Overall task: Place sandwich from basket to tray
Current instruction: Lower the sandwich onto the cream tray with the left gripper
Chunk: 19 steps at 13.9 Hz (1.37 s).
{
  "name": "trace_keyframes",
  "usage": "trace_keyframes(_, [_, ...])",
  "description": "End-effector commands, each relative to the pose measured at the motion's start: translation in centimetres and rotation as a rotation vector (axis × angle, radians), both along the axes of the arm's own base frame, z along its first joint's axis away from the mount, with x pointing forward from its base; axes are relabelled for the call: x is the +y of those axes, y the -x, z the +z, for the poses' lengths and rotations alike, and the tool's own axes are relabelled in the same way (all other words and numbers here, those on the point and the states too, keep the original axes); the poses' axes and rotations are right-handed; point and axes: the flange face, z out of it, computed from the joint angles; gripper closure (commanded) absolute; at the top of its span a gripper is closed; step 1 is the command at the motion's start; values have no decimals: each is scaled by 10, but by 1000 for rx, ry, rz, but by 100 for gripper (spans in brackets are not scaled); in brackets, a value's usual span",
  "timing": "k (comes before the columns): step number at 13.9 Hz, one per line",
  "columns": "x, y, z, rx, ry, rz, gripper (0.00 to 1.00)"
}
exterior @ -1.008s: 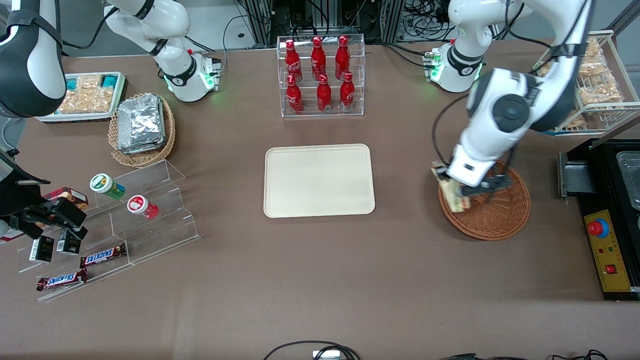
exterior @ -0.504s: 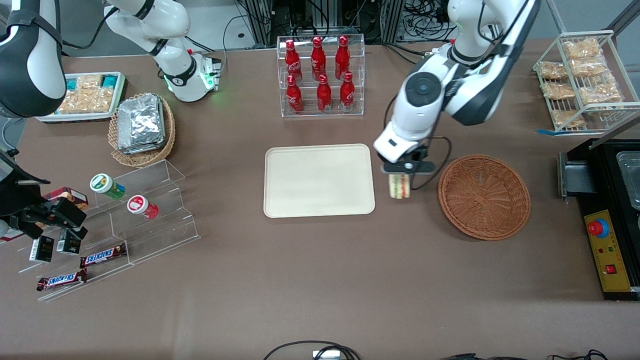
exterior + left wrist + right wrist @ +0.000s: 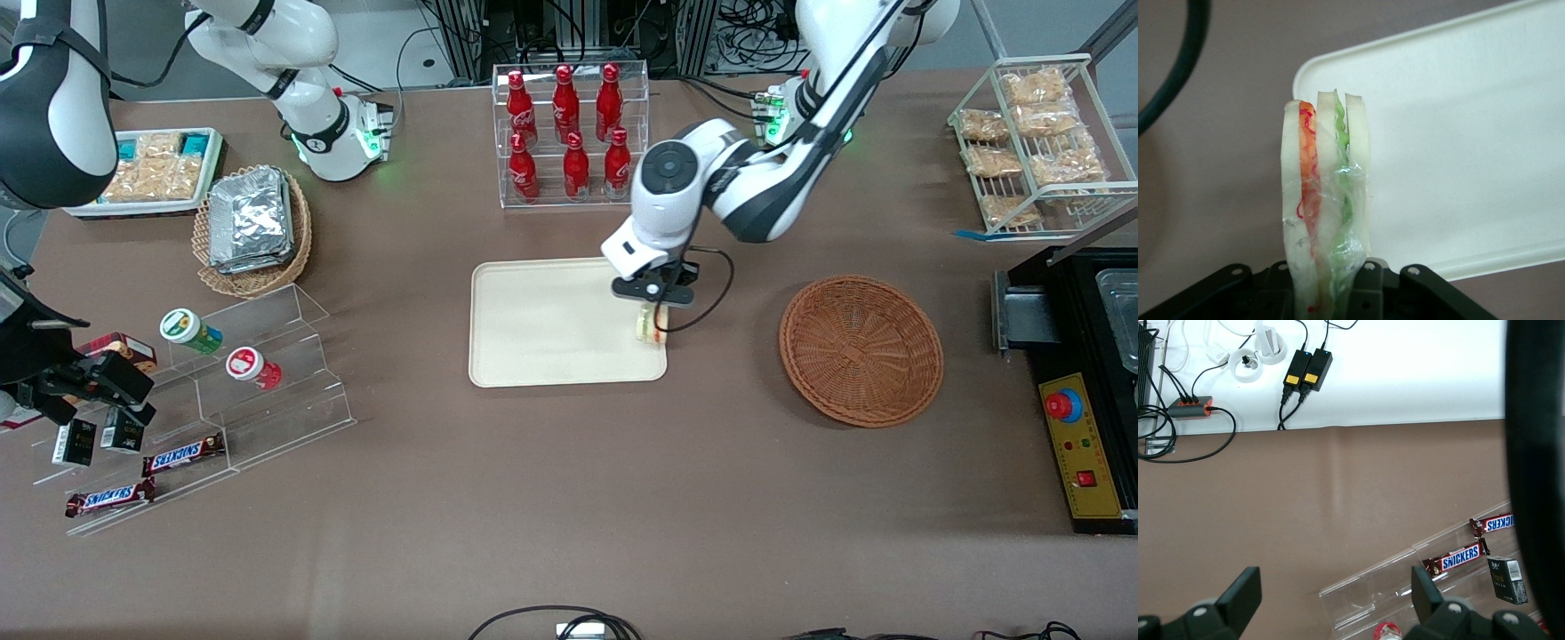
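Note:
My left gripper (image 3: 655, 299) is shut on the sandwich (image 3: 649, 325), a wrapped wedge of white bread with green, orange and red layers. It holds the sandwich above the edge of the cream tray (image 3: 551, 320) that faces the basket. In the left wrist view the sandwich (image 3: 1325, 200) stands between the black fingers (image 3: 1368, 290), over the tray's rounded corner (image 3: 1458, 160). The reddish-brown wicker basket (image 3: 861, 349) sits empty on the table toward the working arm's end.
A clear rack of red bottles (image 3: 571, 133) stands farther from the front camera than the tray. A tan basket of foil packs (image 3: 253, 227) and a clear stepped shelf with snacks (image 3: 222, 382) lie toward the parked arm's end. A wire rack of snack bags (image 3: 1036, 142) and a black box (image 3: 1085, 373) lie toward the working arm's end.
My gripper has carried the sandwich out of the basket, across the table and over the tray's edge. The basket now sits empty.

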Motion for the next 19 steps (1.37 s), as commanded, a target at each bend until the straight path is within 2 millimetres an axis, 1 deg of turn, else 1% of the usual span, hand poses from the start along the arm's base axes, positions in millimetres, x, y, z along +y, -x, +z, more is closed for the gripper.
trace_keyframes(1, [-29,7,-31,-17,-15,32,100])
trace_keyframes(3, [-44,8,-49,-7,-15,65,100])
trace_keyframes(4, [-54,12,-54,0,-10,76,100])
trace_keyframes(5, [-60,16,-61,9,-12,78,100])
trace_keyframes(8, [-61,20,-76,5,-32,68,100])
trace_keyframes(9, [-61,21,-81,4,-39,69,96])
trace_keyframes(11, [-60,22,-88,6,-48,58,42])
trace_keyframes(12, [-60,22,-87,0,-50,54,20])
trace_keyframes(13, [-60,22,-86,-1,-51,54,4])
trace_keyframes(14, [-59,20,-83,-6,-49,58,1])
trace_keyframes(16, [-61,9,-70,-25,-35,76,1])
trace_keyframes(19, [-65,-19,-36,-65,-14,145,1])
